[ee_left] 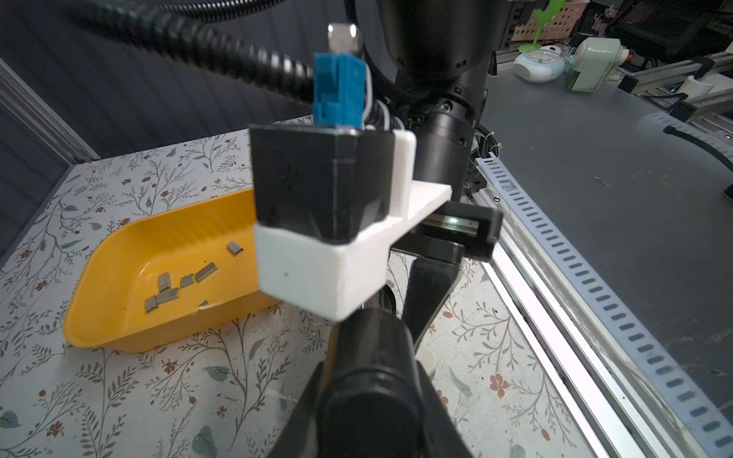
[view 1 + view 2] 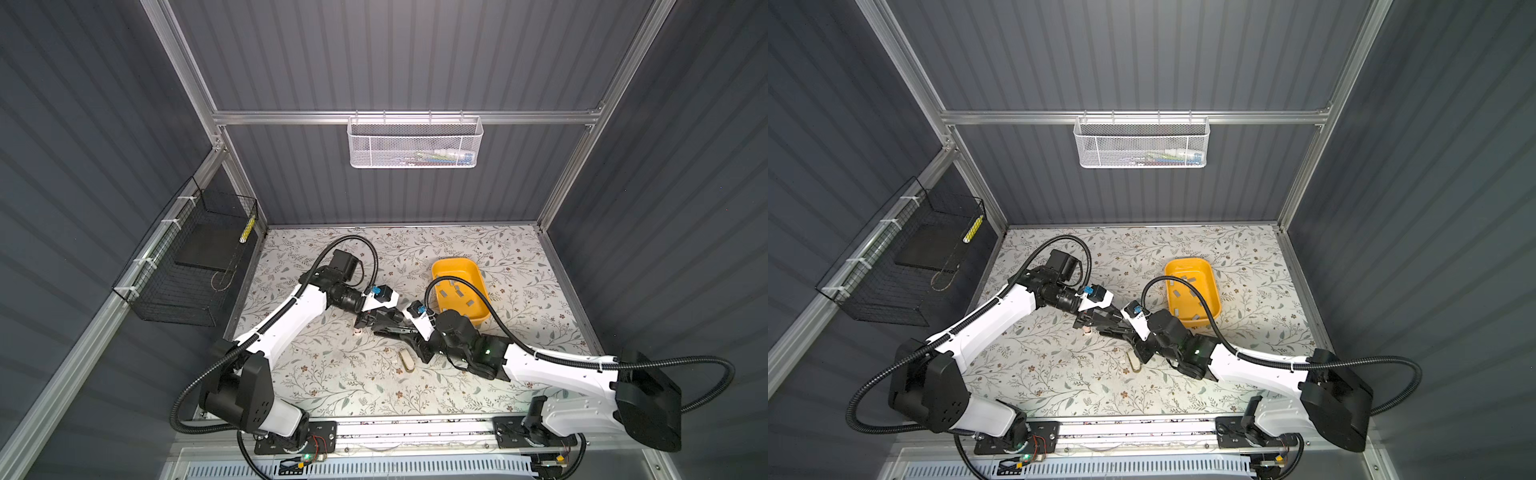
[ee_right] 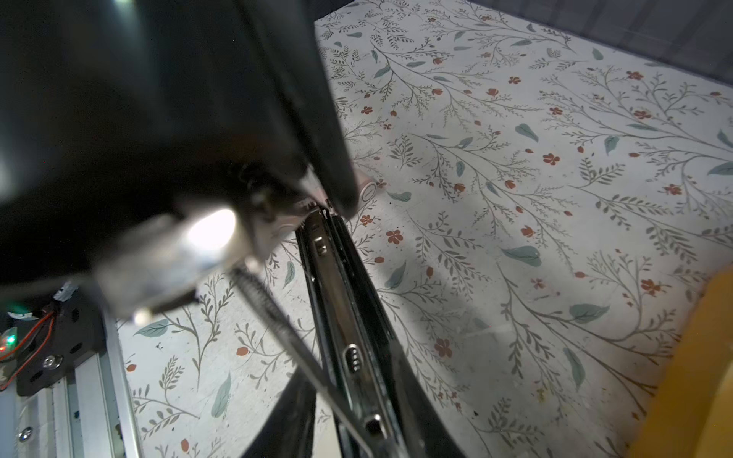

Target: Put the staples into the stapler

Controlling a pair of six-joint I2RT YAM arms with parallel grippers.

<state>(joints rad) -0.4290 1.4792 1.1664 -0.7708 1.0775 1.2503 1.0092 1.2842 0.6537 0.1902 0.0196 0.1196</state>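
Jaws first. L gripper [image 2: 388, 320] is clamped tight on one end of the black stapler [image 3: 337, 301]. R gripper [image 2: 403, 331] has its jaws narrow, one each side of the stapler's metal rail in R wrist view. Whether they actually pinch it, can't tell.

Nearest the base, what looks like a beige stapler [image 2: 407, 360] lies flat on the mat [image 2: 332, 374]. It's alone, just on the near side of R gripper.

Mid-mat, the black stapler sits btwn the 2 grippers, hinged open. The rail is bared and the spring rod runs alongside it. No strip shows in the rail, tho part of it is hidden. A partly hidden pink object lies on the mat beside the stapler's far tip.

Further back, on R side, is the tray [image 1: 103, 341]. The staples [image 1: 206, 272] lie loose on its floor, several short grey strips. The tray is near R gripper but apart from it.

Farthest off, a white basket [image 2: 415, 145] and a black basket [image 2: 187, 270] hang on the walls, prob. irrelevant.

Step, as I read it: the stapler is opened and presented, and loading hasn't begun.

Next move, prob.:
- R, being nearer the tray, lets go while L alone holds the stapler open.
- R then widens, reaches into the tray and nips one strip. That's fiddly, as the strips are thin and lie flat.
- The strip must line up lengthwise w/ the rail before dropping in.
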